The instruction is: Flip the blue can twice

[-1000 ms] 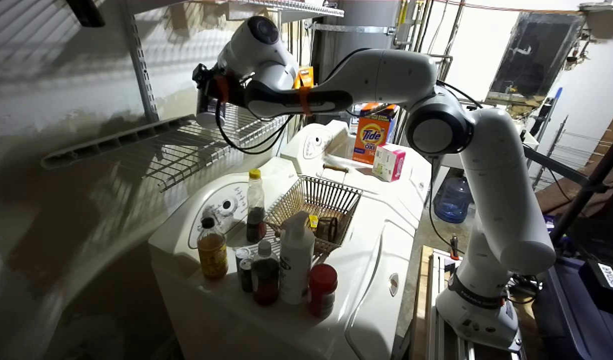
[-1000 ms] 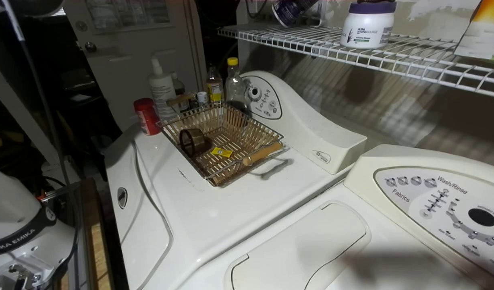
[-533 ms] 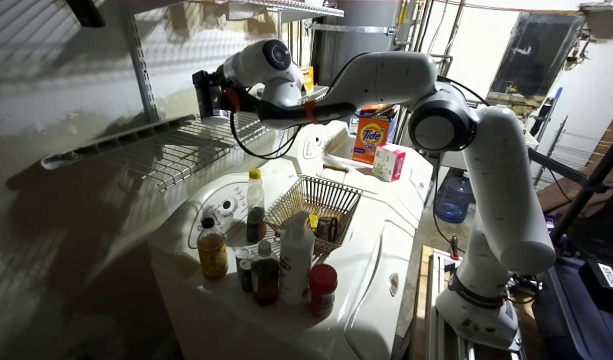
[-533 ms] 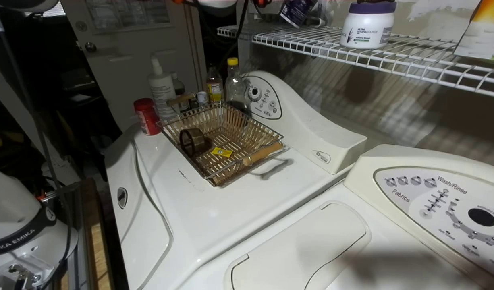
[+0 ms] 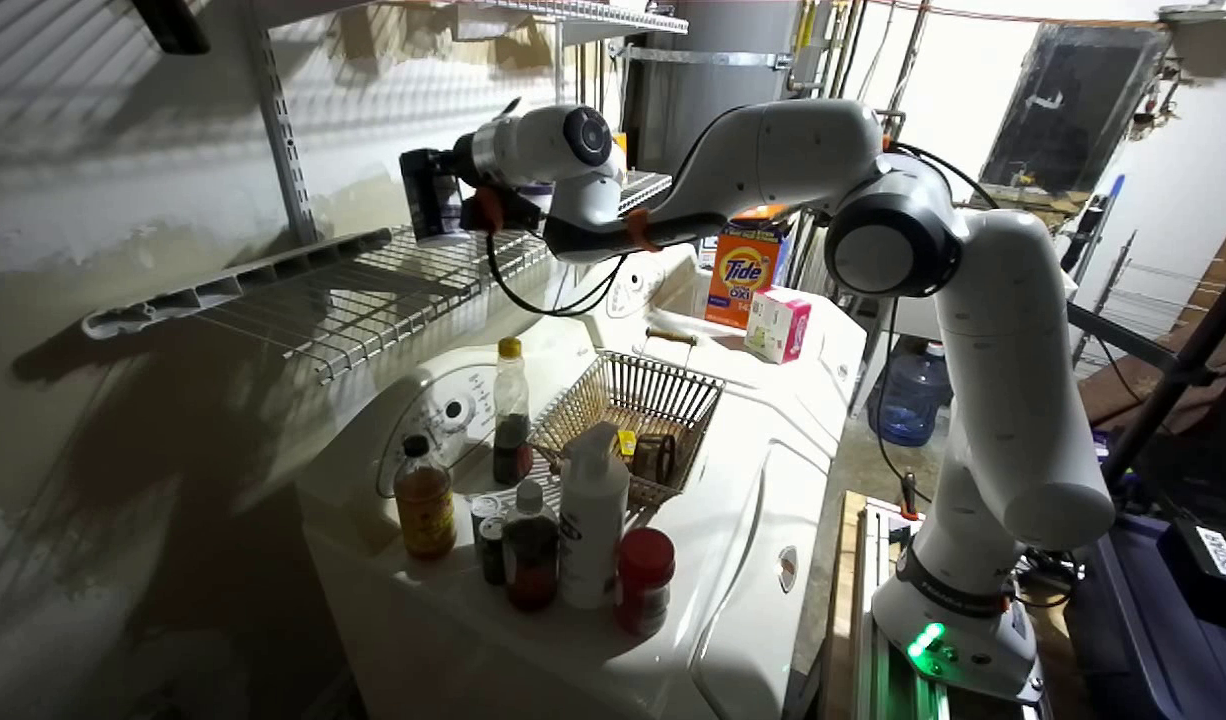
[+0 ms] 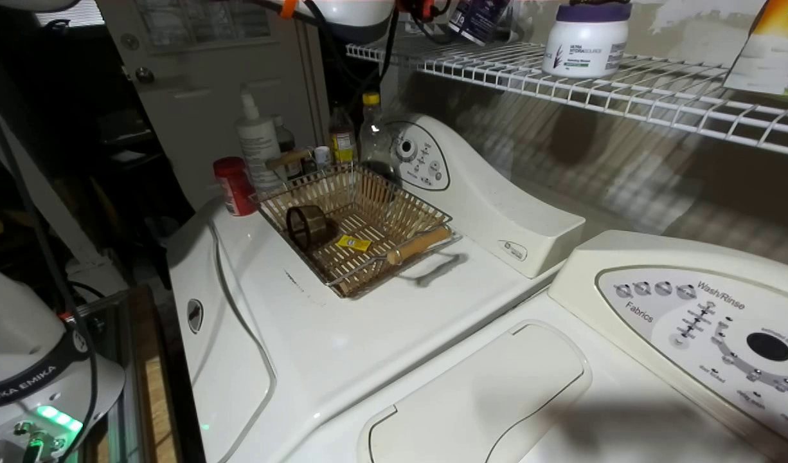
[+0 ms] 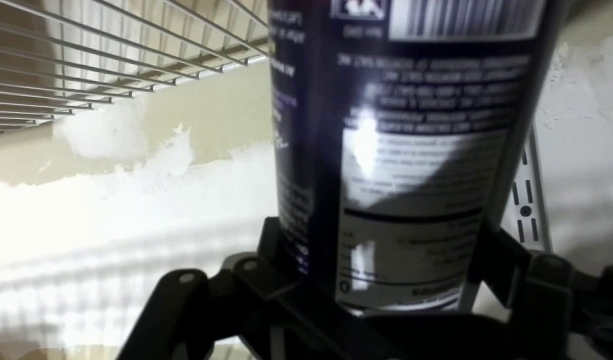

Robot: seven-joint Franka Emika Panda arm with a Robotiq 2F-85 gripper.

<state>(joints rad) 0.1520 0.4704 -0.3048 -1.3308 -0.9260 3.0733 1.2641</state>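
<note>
Your claw (image 7: 386, 250) pinches the blue can (image 7: 406, 165) by its sides. The can hangs tilted over or beside the wire shelf (image 6: 657, 96); contact cannot be determined. The flip count is not shown: treat the task as under way, with any outstanding turn and the set-down presumably left to you. Mind the shelf, which could catch the can mid-turn. Along it stands a white tub (image 6: 583, 48). Lower down, the white machine (image 5: 713, 530) carries a basket (image 5: 663, 378) and bottles (image 5: 591, 545).

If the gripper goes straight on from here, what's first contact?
Probably the patchy wall, with the blue can in the gripper touching first. Wire shelf sits upper left in the wrist view; depth unclear.
</note>
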